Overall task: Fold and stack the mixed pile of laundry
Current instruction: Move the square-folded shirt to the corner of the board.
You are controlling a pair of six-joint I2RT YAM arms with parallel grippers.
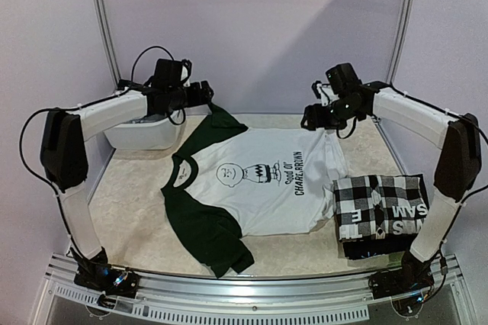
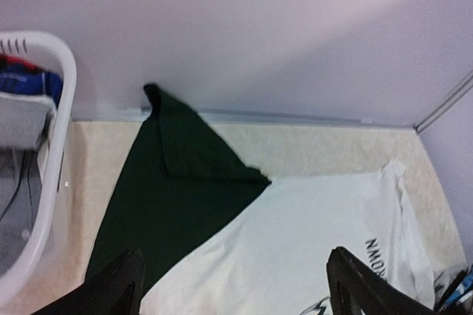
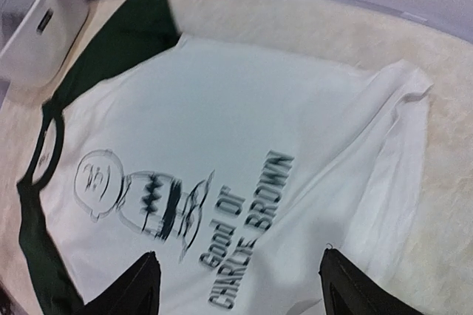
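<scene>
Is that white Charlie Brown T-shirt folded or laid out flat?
Spread flat: the T-shirt lies face up, its print fully showing, both dark green sleeves stretched outward, unfolded.

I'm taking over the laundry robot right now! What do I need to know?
Left end effector: open, empty, above the green sleeve.
Right end effector: open, empty, above the print.
White T-shirt: spread flat mid-table, print up, not folded.
Checkered shirt: folded, near right, stacked on a dark piece.
White basket, far left: holds blue and grey garments.
Left to do: fold the T-shirt, stack it, then the basket's clothes.
</scene>
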